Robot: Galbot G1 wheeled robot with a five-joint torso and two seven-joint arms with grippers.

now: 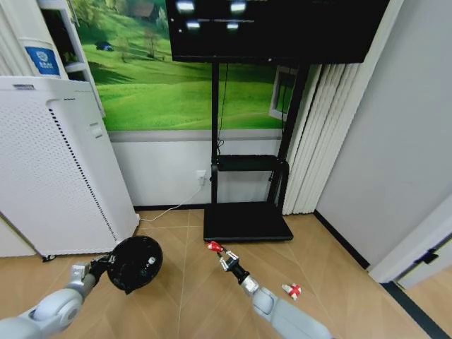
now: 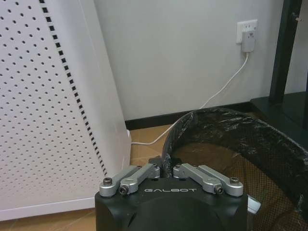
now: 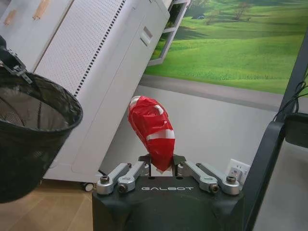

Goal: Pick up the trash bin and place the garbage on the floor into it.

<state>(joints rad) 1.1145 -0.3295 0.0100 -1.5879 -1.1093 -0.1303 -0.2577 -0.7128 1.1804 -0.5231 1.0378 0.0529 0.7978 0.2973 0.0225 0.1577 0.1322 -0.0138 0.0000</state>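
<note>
With its mouth turned up toward the camera and its base toward the floor, the trash bin [image 1: 135,263] hangs off the floor at the near left, its long axis running nearly upright. The left gripper [image 2: 167,169] is clamped on its lined rim. To its right, the right gripper [image 1: 222,256] pinches a red-and-white wrapper [image 3: 152,131], which stands up lengthwise from the closed fingers, just beside the bin's mouth. A second wrapper [image 1: 291,290] lies on the wood floor [image 1: 325,268] at the near right. Behind the bin stands a tall white perforated appliance [image 1: 49,162]; farther right, a black screen stand [image 1: 247,219] stands against a wall with a green meadow mural [image 1: 176,78].
</note>
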